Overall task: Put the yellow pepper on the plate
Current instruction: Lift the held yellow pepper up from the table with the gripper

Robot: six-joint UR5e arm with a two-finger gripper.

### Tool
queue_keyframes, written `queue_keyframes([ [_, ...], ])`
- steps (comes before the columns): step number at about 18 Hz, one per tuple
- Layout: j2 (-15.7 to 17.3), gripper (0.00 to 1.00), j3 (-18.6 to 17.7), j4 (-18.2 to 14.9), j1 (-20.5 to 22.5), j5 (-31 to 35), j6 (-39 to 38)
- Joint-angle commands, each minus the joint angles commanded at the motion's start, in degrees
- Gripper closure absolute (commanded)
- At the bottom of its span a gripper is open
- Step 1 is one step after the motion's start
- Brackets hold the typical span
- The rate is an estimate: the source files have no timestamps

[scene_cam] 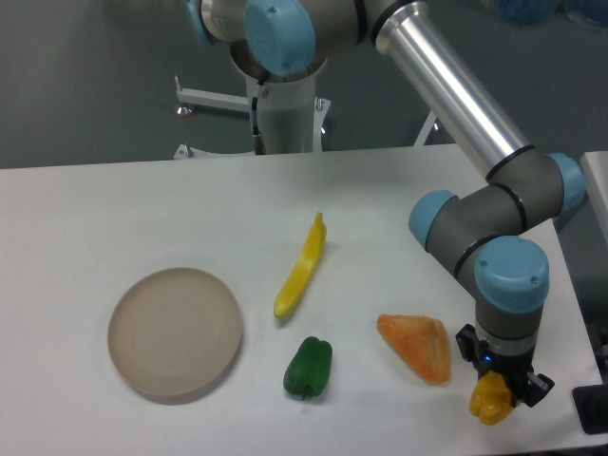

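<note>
The yellow pepper (489, 399) is a small yellow-orange lump at the front right. My gripper (501, 388) stands right over it with its fingers on either side, closed around it. I cannot tell whether the pepper is lifted off the table. The plate (175, 331) is round and beige, lying empty at the front left, far from the gripper.
A long slim yellow banana (301, 267) lies mid-table. A green pepper (309, 367) sits in front of it. An orange triangular piece (419, 346) lies just left of the gripper. The table's right edge (578, 313) is close to the gripper.
</note>
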Motion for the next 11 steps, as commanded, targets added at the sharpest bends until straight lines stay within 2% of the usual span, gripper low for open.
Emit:
queue_keyframes([
  [7, 1.05, 0.44, -0.88, -0.44, -0.79, 0.0, -0.78],
  [11, 5.53, 0.44, -4.83, -2.8, -1.58, 0.0, -2.28],
])
